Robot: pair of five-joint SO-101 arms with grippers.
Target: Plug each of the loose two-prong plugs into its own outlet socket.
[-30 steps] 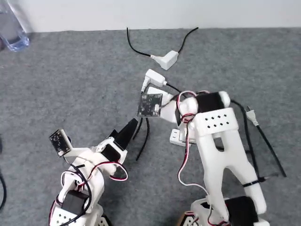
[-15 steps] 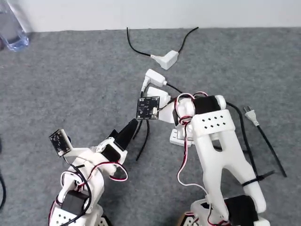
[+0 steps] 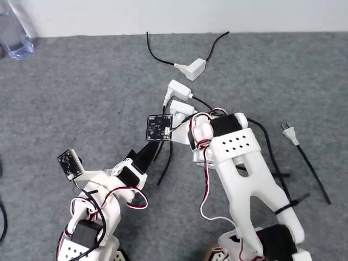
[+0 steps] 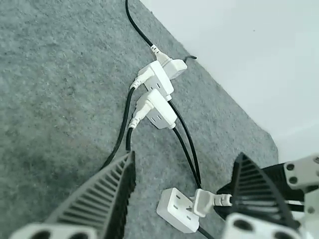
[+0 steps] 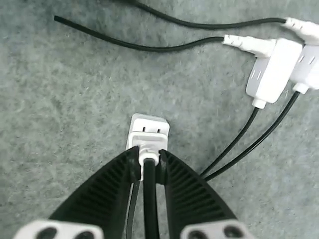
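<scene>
The plug (image 5: 148, 149) could cock sideways at its socket (image 5: 148, 127). My right gripper (image 5: 148, 158) is clamped narrow on its neck, where the black cord (image 5: 148, 199) leaves, not on the body. Any push goes through that flexible part, so I'd expect bending before a clean drive. The socket is a loose white block on the carpet (image 3: 81, 98) with nothing behind it, so it may skate away instead of taking the prongs. I can't tell whether the prongs are fully home. Letting go too soon could leave the plug half seated, and backing off while gripping could draw it out.

The plug is white and short and sits over part of the socket's upper face. Spare slots show on the socket's upper face. The pair lies on the carpet between the two arms, right under my right wrist.

My left gripper (image 4: 186, 159) hangs higher than my right, with its fingers spread wide. It holds nothing and faces the socket from the other side, so it could brace the block. It could also knock it if I misjudge.

Just beyond lie two blocks (image 3: 179, 89), close together, each seemingly joined to a plug. Their cords run past my socket and could snag. A far block (image 3: 191, 69) sits near the wall. Well apart, out past my right arm, a loose plug (image 3: 287, 131) lies with its prongs bare.
</scene>
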